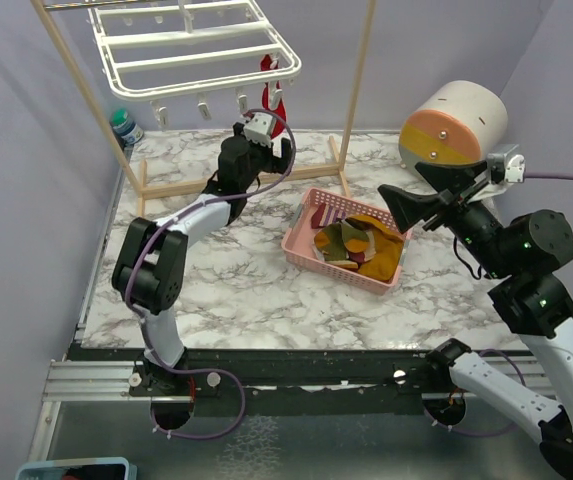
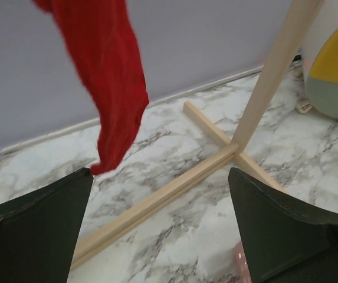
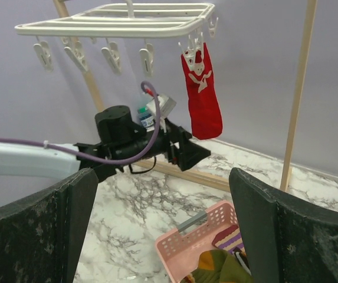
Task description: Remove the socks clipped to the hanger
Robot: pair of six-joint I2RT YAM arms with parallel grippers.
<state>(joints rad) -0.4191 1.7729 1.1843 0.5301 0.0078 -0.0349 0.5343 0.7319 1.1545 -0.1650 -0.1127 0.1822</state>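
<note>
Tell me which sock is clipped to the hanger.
The red sock, dangling from a clip at a corner of the white hanger. The other socks lie piled in the pink basket.

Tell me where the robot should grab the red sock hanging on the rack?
Best bet: pinch the red sock around its loose lower end, coming from below. It hangs straight down from a corner clip of the hanger, and the open left gripper sits just under it.
</note>
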